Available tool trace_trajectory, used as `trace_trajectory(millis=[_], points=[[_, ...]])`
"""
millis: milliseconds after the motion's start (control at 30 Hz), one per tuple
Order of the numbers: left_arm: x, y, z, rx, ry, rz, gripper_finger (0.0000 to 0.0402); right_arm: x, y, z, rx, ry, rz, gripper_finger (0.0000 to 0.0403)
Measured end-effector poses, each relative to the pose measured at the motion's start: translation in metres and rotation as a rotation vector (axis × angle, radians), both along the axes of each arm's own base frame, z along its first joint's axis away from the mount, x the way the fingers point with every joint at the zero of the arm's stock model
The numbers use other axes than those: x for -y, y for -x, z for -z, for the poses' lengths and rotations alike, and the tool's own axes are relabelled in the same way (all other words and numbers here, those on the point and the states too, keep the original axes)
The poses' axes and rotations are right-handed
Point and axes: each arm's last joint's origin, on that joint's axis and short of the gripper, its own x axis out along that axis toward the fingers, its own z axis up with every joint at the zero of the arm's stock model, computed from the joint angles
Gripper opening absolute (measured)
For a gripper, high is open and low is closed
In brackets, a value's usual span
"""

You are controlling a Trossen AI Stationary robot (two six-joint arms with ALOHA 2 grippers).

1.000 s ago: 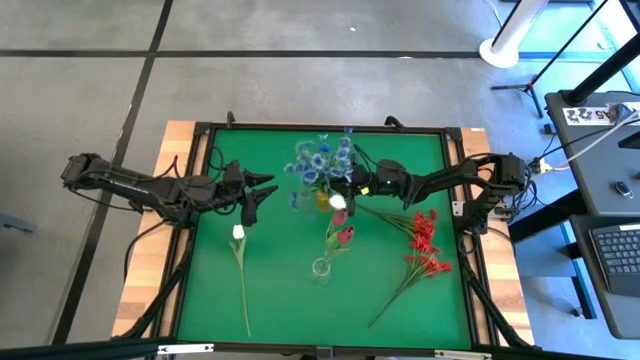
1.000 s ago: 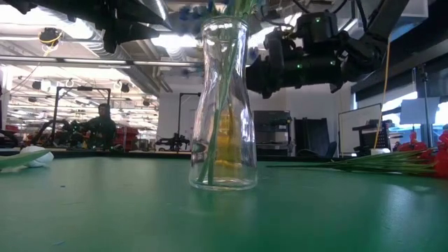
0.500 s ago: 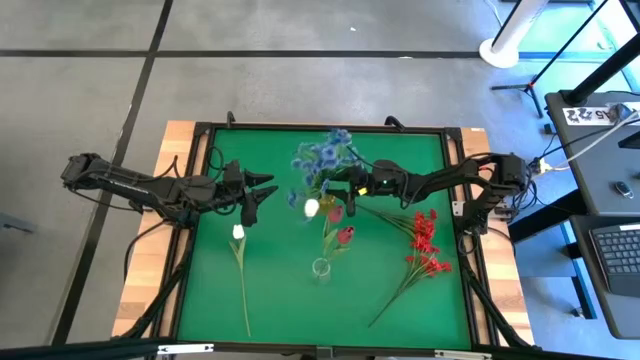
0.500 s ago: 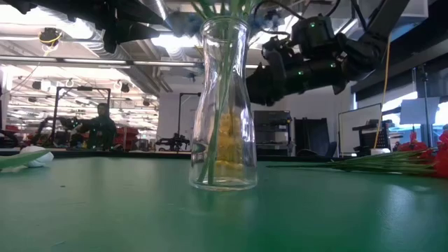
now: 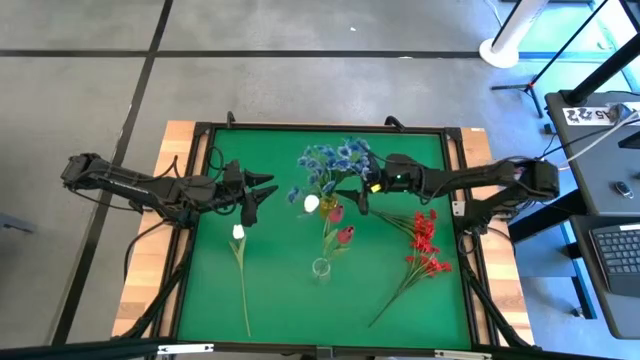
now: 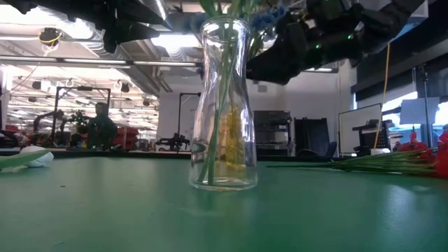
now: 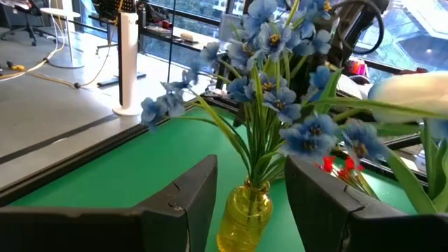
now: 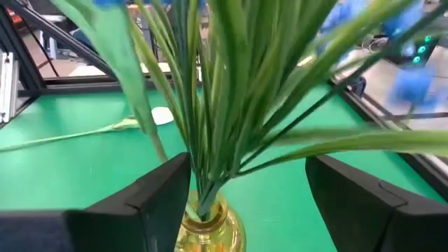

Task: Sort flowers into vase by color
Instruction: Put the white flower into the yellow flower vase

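Blue sprays [image 5: 335,160] stand with their stems in a yellow vase [image 7: 245,210] near the table's middle. My right gripper [image 5: 360,197] is open just to their right. In its wrist view the fingers [image 8: 157,192] stand on either side of the stems [image 8: 210,140] without touching them. A clear vase [image 5: 320,268] nearer the front holds several green stems, with red and pink buds [image 5: 345,236] above it. A white bud [image 5: 311,203] hovers beside the blue sprays; I cannot tell which vase its stem is in. My left gripper [image 5: 268,190] waits open to the left.
A white-budded flower [image 5: 240,262] lies on the green mat at the left. Red sprays [image 5: 420,250] lie at the right. A black frame [image 5: 452,130] borders the mat. In the low view a person [image 6: 101,124] is far off in the room.
My right gripper has opened next to the stems in the yellow vase. It has drawn back a little toward the table's right edge. The blue sprays have swung a little to the right. The white bud has swung to the left.
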Motion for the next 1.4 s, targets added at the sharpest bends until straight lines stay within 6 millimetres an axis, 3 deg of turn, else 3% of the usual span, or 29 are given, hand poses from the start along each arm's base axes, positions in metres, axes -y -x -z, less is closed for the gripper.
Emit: trace_trajectory(millis=[233, 600, 767, 967, 1133, 1400], points=[[0.000, 0.001, 0.004, -0.029, 0.023, -0.005, 0.0163, -0.004, 0.023, -0.013, -0.106, -0.006, 0.021, 0.0282], [0.000, 0.011, 0.028, -0.244, 0.156, 0.015, 0.0163, -0.010, 0.058, -0.013, -0.357, -0.043, 0.075, 0.0282], [0.005, 0.015, 0.028, -0.346, 0.377, 0.153, 0.0163, -0.011, 0.064, -0.008, -0.435, -0.090, 0.087, 0.0282], [0.015, 0.026, 0.025, -0.476, 0.611, 0.163, 0.0163, -0.011, 0.070, -0.002, -0.518, -0.097, 0.141, 0.0282], [0.024, 0.042, 0.033, -0.671, 0.857, 0.074, 0.0163, -0.010, 0.079, 0.006, -0.644, -0.103, 0.221, 0.0282], [0.046, 0.049, 0.052, -0.833, 1.009, -0.164, 0.0163, -0.011, 0.082, 0.009, -0.678, -0.152, 0.236, 0.0282]])
